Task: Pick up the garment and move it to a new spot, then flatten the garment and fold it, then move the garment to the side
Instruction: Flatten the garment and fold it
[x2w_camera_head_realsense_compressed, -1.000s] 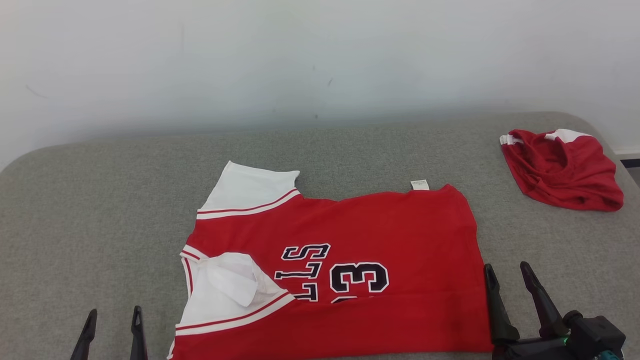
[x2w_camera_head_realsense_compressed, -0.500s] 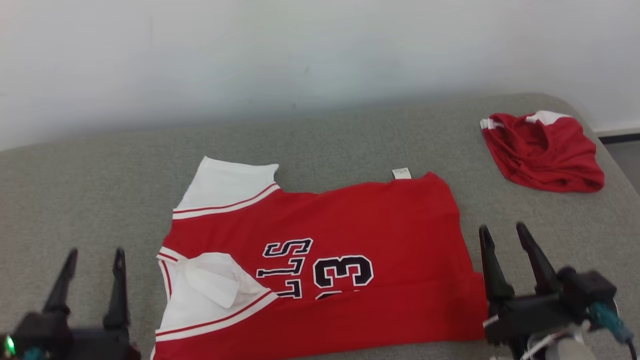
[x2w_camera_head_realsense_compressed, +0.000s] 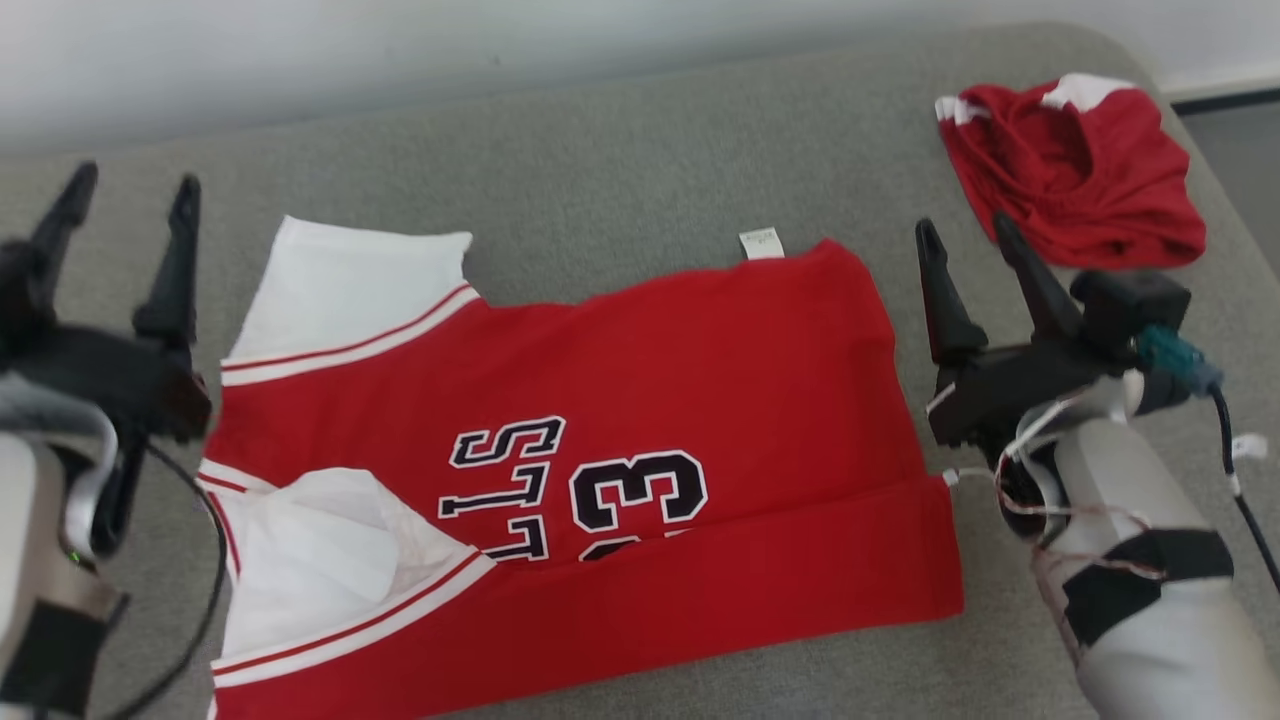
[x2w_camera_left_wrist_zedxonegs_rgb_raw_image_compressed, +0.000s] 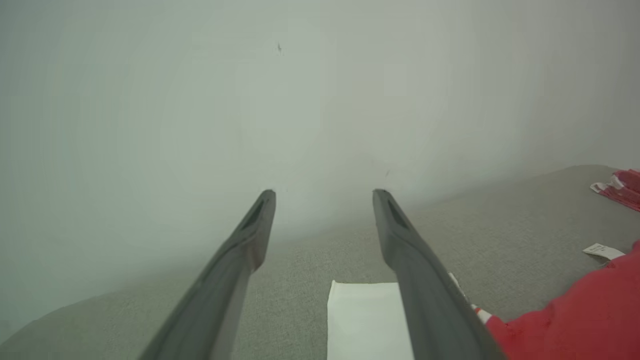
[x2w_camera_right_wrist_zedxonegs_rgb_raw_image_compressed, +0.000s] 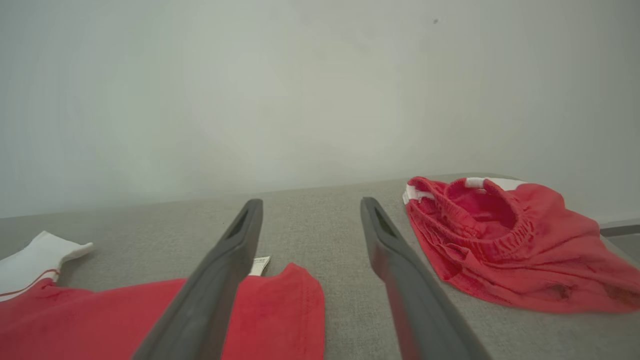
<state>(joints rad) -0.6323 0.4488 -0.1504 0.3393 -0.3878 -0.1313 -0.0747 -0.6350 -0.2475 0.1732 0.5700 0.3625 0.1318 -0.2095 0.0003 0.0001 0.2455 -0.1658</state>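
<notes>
The red-and-white cotton jersey (x2w_camera_head_realsense_compressed: 700, 370) lies flat mid-way across the grey fabric-covered counter (x2w_camera_head_realsense_compressed: 620, 150), near edge folded over. The left claw (x2w_camera_head_realsense_compressed: 136, 180) and right claw (x2w_camera_head_realsense_compressed: 964, 225) flank it, both released, probably poised for the next fold.

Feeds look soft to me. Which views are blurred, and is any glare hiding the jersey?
Head view: slightly blurred overall, worst on the left gripper; light is even, no glare on the jersey. Left wrist view: fingers soft near the lens, wall hazy and dim toward the corners. Right wrist view: sharpest, with folds of the crumpled red garment readable.
</notes>
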